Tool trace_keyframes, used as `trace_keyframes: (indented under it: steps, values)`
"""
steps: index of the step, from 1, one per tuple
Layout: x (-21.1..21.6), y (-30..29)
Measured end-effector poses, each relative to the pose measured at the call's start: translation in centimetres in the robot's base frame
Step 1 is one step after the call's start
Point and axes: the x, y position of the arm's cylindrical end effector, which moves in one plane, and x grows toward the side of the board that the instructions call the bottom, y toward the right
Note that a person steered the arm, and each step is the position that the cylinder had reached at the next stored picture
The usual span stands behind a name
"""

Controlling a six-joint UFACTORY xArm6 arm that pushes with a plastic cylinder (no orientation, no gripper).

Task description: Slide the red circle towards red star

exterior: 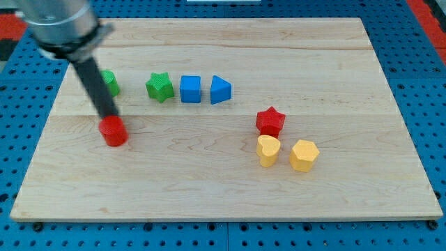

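Observation:
The red circle point(113, 131) lies on the wooden board point(223, 188) at the view's left. The red star point(270, 120) lies right of the middle, well apart from the circle. My tip point(109, 116) is at the circle's upper edge, touching or nearly touching it from the view's top-left. The dark rod slants up to the arm at the top left and hides part of a green block point(110, 83).
A green star point(159, 87), a blue cube point(190, 89) and a blue wedge-like block point(220, 90) stand in a row above the middle. A yellow heart-like block point(267, 150) and a yellow hexagon point(304, 155) lie just below the red star.

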Motion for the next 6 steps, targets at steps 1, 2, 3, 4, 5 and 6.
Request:
trace_keyframes:
  steps: [1,2,3,4,5,6]
  values:
    - [0.9,1.2]
    - [0.9,-5.1]
    - [3.3,-8.6]
    - [4.8,-3.4]
    - [4.1,1.7]
    - [4.1,6.5]
